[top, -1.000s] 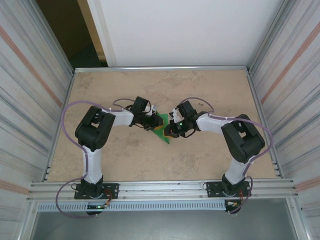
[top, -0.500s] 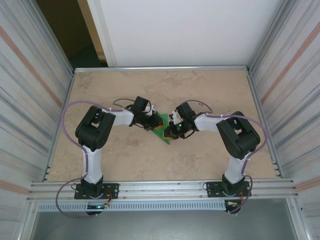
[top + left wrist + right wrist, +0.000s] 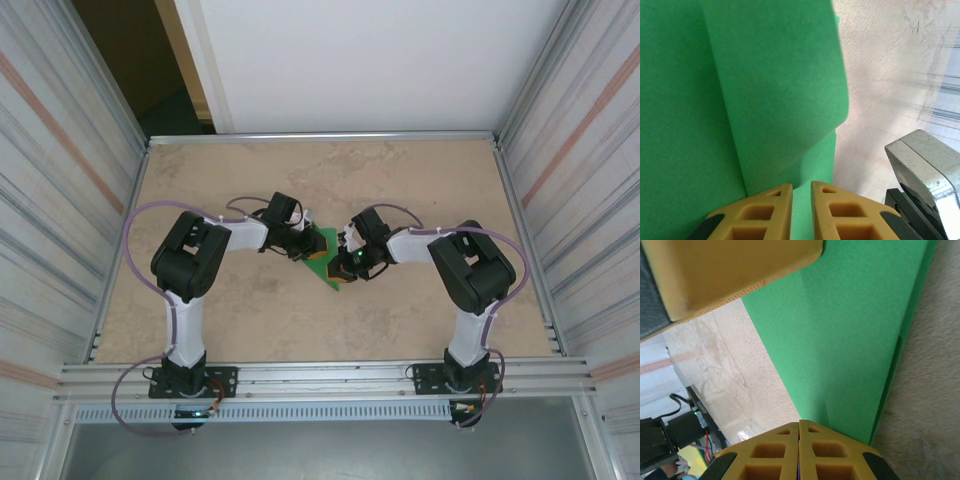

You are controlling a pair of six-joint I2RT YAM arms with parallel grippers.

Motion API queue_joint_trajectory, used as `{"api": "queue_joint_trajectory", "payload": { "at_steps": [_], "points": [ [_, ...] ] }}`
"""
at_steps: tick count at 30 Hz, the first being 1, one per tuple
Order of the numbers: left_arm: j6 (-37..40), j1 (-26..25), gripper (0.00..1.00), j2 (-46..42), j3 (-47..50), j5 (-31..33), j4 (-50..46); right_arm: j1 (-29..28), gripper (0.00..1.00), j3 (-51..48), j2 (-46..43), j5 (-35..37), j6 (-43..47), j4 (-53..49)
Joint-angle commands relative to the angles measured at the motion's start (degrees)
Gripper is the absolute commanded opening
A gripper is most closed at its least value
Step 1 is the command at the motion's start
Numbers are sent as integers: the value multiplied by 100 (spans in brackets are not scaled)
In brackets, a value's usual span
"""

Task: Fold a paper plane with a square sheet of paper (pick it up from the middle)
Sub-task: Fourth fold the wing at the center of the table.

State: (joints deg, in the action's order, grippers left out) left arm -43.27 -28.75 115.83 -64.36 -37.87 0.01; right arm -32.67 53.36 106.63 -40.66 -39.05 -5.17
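The square sheet of paper is bright green and partly folded, lying mid-table between my two grippers. In the left wrist view the paper has a raised flap with a crease running toward my fingers. My left gripper stands with its jaws a narrow gap apart, tips against the paper and green showing through the gap. My right gripper is shut, its tips touching the near edge of the paper. A left finger lies flat over the paper's far part.
The tan table is ringed by a metal rail and corrugated side walls. A grey metal block of the right arm sits close beside the paper. Both arm elbows bulge outward from the middle.
The right arm has swung leftward and its gripper has come down a little toward the paper. The left arm and the paper have stayed put.
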Motion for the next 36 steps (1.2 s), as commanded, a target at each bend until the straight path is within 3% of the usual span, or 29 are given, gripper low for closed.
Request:
{"api": "queue_joint_trajectory", "payload": {
  "at_steps": [1,26,36],
  "points": [
    [79,14,18,388,164,561,-782,-1,9,-76,147,-141,-133,12],
    [42,14,18,511,107,655,-990,-57,9,14,477,108,41,-437],
    [58,19,17,474,-451,885,-1738,-39,8,-217,639,287,271,-720]
  ]
}}
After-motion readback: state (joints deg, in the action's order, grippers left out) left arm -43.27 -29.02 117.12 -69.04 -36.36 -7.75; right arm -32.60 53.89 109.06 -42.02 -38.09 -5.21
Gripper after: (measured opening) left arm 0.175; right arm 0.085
